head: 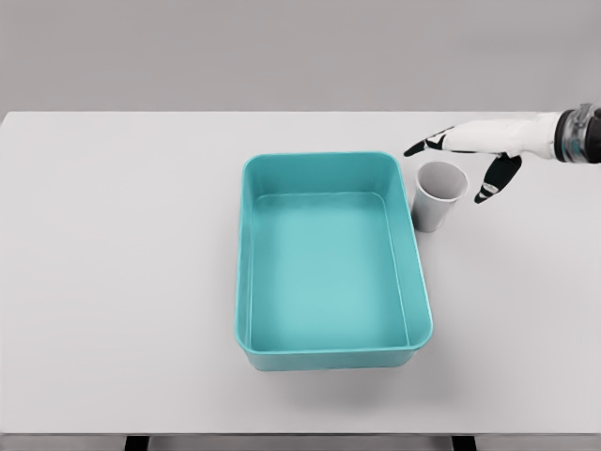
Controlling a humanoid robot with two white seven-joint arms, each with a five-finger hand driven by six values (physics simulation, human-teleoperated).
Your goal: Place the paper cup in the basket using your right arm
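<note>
Head view showed your right hand point(467, 150) spread open above the cup point(439, 194), holding nothing. That cup stood upright on the table point(113, 235), just beside the basket point(331, 349). You needed to lower, wrap its wall gently, not crushing it.

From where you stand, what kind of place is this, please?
Probably a simulated tabletop test scene, not a real room: a plain white table against a bare grey wall, with only a teal basket, a paper cup and the right robot hand.
</note>
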